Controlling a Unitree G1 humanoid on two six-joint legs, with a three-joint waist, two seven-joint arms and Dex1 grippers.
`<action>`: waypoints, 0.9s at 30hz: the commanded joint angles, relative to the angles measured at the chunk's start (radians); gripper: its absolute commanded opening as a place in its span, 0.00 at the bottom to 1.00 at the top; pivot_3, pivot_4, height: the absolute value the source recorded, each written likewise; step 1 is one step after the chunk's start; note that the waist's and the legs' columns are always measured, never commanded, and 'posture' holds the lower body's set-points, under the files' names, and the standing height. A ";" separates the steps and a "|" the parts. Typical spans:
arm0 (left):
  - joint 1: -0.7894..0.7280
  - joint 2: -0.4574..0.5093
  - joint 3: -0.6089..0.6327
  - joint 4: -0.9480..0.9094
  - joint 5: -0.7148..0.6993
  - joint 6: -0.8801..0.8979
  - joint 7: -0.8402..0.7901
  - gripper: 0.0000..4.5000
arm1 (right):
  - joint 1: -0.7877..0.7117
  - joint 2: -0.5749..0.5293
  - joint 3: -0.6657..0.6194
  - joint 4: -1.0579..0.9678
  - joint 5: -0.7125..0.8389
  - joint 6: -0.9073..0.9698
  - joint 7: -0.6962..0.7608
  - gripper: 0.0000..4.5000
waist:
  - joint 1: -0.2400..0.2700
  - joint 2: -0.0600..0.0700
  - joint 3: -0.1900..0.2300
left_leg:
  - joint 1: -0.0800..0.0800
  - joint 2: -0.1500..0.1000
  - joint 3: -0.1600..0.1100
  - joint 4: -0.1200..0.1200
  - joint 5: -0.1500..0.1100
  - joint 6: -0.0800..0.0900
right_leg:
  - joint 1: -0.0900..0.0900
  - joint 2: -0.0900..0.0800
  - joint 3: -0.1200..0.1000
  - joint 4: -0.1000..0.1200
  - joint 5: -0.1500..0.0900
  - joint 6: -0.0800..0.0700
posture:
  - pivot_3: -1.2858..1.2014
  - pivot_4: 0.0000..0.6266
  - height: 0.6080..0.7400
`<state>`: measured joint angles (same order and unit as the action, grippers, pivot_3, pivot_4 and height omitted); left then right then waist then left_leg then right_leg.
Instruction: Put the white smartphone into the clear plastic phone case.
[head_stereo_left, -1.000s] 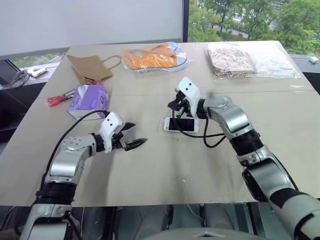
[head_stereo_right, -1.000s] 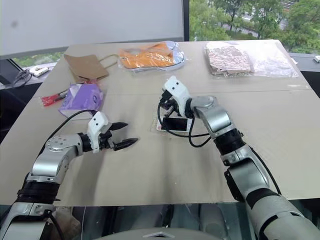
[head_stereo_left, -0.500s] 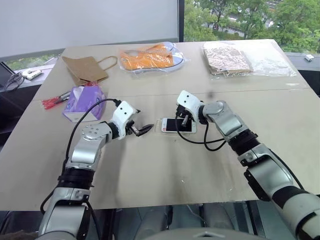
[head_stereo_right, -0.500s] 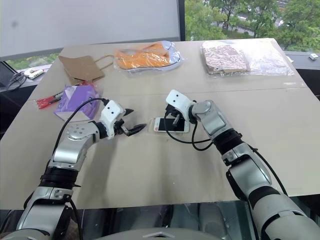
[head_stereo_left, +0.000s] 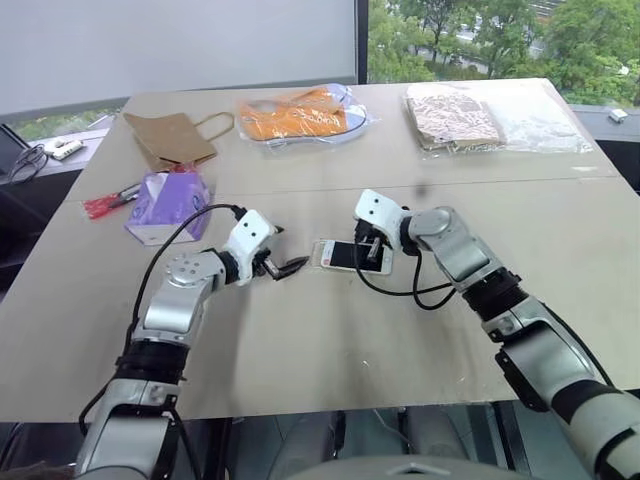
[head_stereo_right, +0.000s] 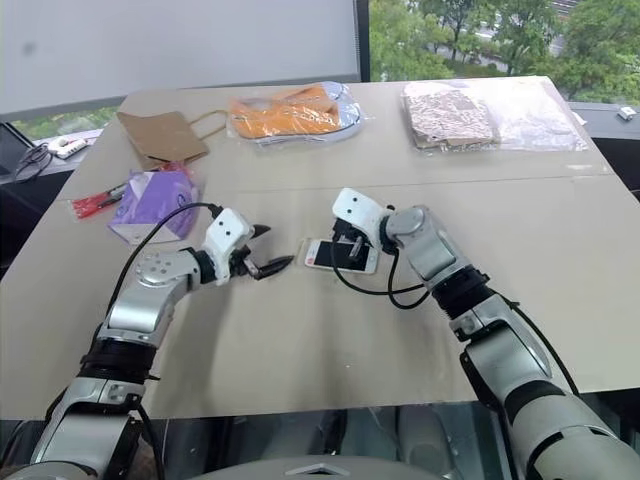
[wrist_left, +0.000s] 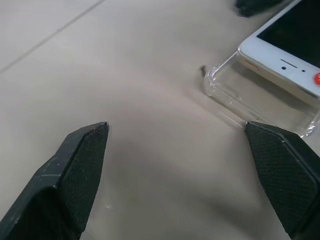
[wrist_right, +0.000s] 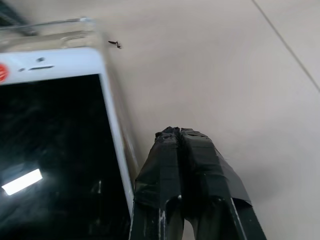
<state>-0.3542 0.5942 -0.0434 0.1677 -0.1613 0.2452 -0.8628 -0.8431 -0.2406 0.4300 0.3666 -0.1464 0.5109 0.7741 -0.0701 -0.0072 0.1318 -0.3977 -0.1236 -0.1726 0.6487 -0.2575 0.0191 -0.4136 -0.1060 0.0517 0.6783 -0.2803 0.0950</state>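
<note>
White smartphone w/ black screen (head_stereo_left: 356, 256) half-seated in clear plastic phone case (wrist_left: 260, 102), frame centre. Right pincer (wrist_right: 181, 145) together, should press phone edge down; left pincer (head_stereo_left: 287, 267) apart, should brace case end on counter (head_stereo_left: 330, 350).

The white smartphone (head_stereo_left: 354, 256) lies flat and face up near the middle of the desk (head_stereo_left: 330, 340), well away from all four edges. It has a white bezel, rounded corners and a glossy black screen, with a small red mark on the bezel at the end nearest the desk's left edge. It rests on the clear plastic phone case (wrist_left: 252, 97), a thin transparent shell with rounded corners and a low raised rim. The case's end sticks out past the phone's left end, empty, so the phone sits shifted along the case rather than seated within its rim.
</note>
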 joint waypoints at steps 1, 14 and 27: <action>0.014 0.004 0.001 -0.058 -0.019 0.022 -0.017 1.00 | -0.003 -0.018 -0.035 -0.071 0.003 -0.051 -0.013 0.02 | 0.001 0.000 0.000 | 0.000 0.000 0.000 0.000 0.000 0.000 | 0.000 0.000 0.000 0.000 0.000 0.000 | 0.52 0.24 1.00; 0.004 0.005 0.018 -0.051 -0.035 0.039 -0.024 1.00 | 0.078 -0.104 -0.024 -0.405 0.236 0.139 0.222 0.02 | 0.004 0.000 0.000 | -0.001 0.000 -0.001 0.001 0.000 0.000 | 0.000 0.000 -0.001 0.000 0.000 0.000 | 0.52 0.24 1.00; 0.013 0.015 0.016 -0.066 -0.031 0.054 -0.038 1.00 | 0.032 -0.053 0.126 -0.091 0.073 -0.065 0.207 0.02 | 0.001 0.000 0.000 | -0.001 0.000 -0.001 0.001 0.000 0.000 | 0.000 0.000 -0.001 0.000 0.000 0.000 | 0.52 0.24 1.00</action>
<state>-0.3419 0.5957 -0.0404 0.1371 -0.1812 0.2994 -0.8953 -0.8146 -0.2952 0.5198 0.2515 -0.0526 0.4557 0.9530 -0.0686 -0.0077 0.1316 -0.3982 -0.1237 -0.1735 0.6501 -0.2575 0.0192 -0.4132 -0.1062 0.0503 0.6786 -0.2803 0.0950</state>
